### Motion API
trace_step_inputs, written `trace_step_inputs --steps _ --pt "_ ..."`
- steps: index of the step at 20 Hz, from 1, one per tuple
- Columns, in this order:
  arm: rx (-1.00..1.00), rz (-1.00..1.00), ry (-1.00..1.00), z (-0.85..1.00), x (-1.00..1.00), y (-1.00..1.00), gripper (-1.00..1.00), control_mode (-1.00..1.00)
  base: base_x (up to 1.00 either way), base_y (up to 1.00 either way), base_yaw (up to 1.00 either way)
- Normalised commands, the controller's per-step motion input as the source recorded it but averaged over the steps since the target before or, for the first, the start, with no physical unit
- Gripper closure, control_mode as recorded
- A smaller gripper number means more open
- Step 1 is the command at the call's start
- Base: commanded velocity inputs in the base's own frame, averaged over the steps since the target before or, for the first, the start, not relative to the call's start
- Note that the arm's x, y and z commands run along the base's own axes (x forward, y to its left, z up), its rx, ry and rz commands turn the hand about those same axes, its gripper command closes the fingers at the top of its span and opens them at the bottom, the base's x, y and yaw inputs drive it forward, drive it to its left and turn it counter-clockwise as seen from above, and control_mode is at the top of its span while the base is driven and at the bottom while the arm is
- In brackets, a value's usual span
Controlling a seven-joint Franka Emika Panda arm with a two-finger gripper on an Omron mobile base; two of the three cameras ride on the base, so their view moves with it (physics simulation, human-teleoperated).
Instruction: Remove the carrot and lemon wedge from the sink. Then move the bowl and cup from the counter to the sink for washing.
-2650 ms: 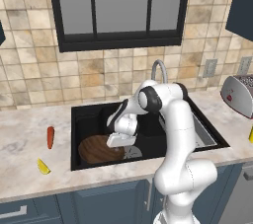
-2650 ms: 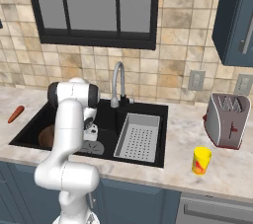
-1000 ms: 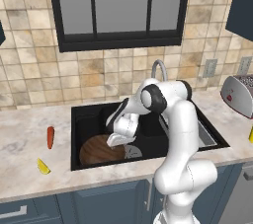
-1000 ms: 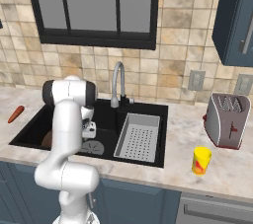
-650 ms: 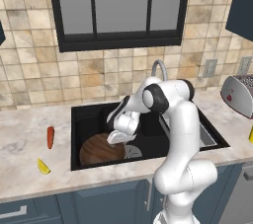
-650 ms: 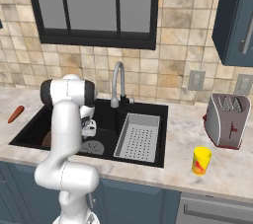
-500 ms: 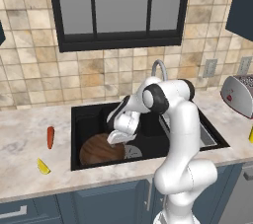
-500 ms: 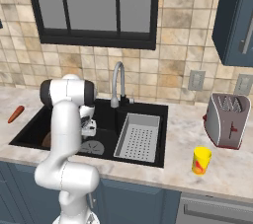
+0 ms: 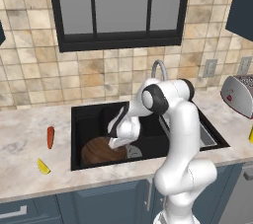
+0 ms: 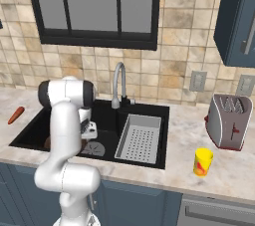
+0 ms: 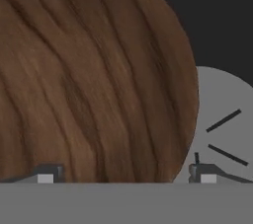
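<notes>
Lying: carrot (image 9: 50, 137) on counter (image 9: 24, 134) | axis roughly front-to-back

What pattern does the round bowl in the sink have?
Dark brown wood grain on the round bowl, clearest in the hand view.

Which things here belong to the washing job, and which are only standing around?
Job: carrot, lemon wedge, bowl in the sink, cup on the counter.
Bystanders: toaster, faucet, grey tray.

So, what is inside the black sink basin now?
The round dark brown wooden bowl lies in the black sink basin, beside the round grey drain and the grey perforated tray. The arm hides the floor under it.
</notes>
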Motion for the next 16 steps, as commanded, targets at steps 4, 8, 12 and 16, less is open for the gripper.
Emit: trace_step_inputs --steps 4,8,12,16 --pt "-0.22 0.00 -0.04 0.08 0.00 0.00 -1.00 -1.00 0.00 0.00 0.00" --pt "-0.12 0.00 -0.06 0.18 0.00 0.00 -1.00 -1.00 0.00 0.00 0.00" --pt "-0.04 0.00 -0.04 0.26 0.00 0.00 -1.00 -1.00 0.00 0.00 0.00" --pt "0.00 0.00 0.00 0.33 0.00 0.00 -1.00 -1.00 0.00 0.00 0.00"
